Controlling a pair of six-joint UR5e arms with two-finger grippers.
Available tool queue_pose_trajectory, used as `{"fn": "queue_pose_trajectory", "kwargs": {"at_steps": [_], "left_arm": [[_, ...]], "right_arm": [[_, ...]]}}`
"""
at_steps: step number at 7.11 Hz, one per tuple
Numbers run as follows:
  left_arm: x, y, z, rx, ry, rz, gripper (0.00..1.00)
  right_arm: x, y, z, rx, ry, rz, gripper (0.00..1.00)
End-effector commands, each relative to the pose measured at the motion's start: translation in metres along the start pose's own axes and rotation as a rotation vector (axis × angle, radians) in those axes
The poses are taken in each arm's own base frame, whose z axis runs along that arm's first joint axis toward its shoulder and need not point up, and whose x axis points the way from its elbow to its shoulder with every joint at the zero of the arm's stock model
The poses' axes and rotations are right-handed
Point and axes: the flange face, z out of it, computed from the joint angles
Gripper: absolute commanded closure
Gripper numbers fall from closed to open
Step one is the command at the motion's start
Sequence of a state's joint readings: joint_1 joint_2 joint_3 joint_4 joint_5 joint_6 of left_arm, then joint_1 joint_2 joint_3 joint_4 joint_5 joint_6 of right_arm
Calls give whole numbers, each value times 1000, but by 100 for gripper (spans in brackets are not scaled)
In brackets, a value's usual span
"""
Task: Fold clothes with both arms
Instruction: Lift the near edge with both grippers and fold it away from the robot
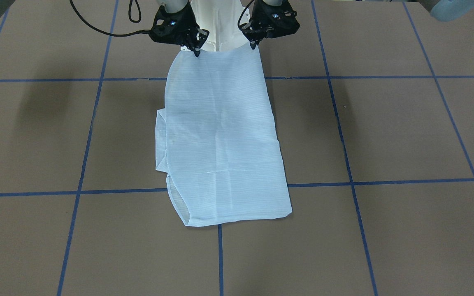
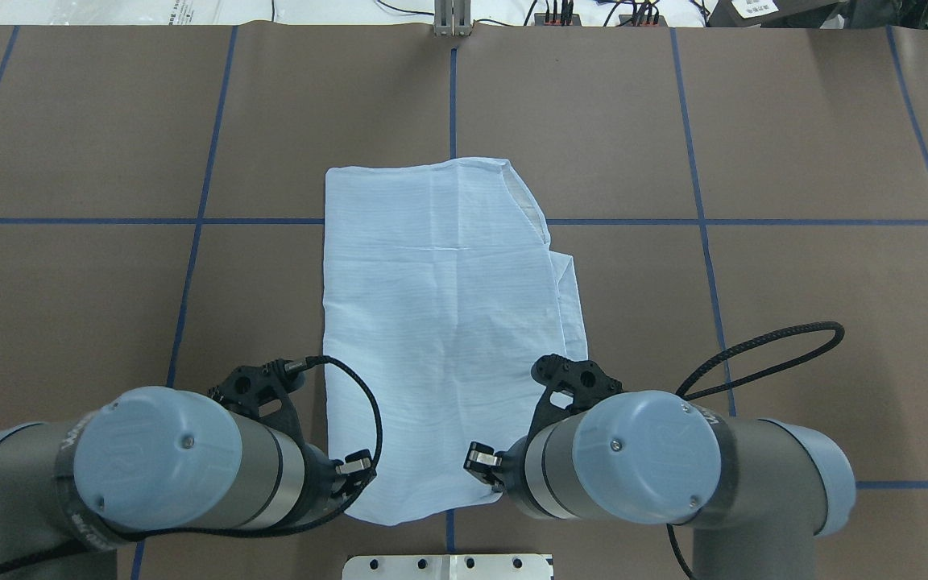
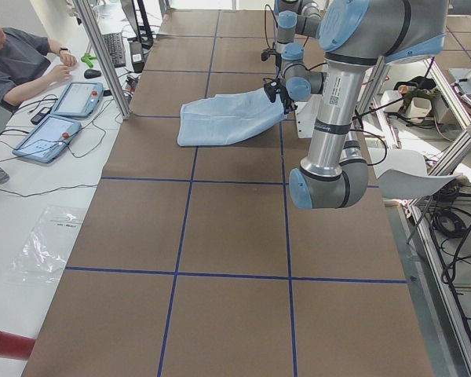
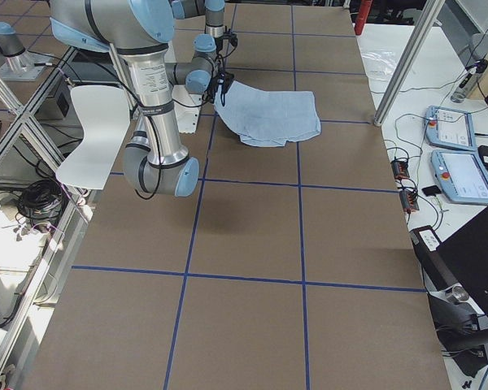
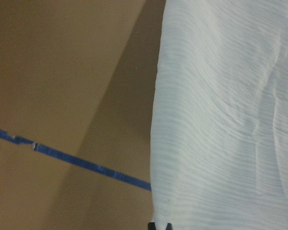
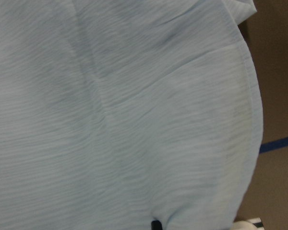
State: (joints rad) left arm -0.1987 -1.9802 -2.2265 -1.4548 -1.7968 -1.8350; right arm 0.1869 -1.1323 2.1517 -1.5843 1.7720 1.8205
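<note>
**A:** Front view: how far along are you?
**B:** Your shirt lies as a narrow strip on the table. I judge the cross folds are not yet done. Left claw and right claw each clench one corner.
**A:** And overhead?
**B:** The strip stretches forward from both claws, far end flat.

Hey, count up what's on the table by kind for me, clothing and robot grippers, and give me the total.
light-blue shirt: 1
grippers: 2, the left gripper and the right gripper, each pinching the shirt's robot-side edge
total: 3
</note>
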Motion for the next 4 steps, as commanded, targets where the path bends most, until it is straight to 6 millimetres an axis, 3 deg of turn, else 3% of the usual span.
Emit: {"fn": "queue_pose_trajectory", "kwargs": {"at_steps": [1,2,3,4], "left_arm": [[-4,23,0,-37,-19,22,100],[-3,23,0,-38,-19,22,100],[-2,17,0,-29,-18,15,100],[1,-4,-8,5,-3,-2,100]], "right_arm": [[4,22,-30,-75,-31,-23,100],[1,23,-27,-70,-32,-25,100],[-1,2,-31,-31,-38,-9,100],[-5,-17,-38,10,-54,-3,100]]}}
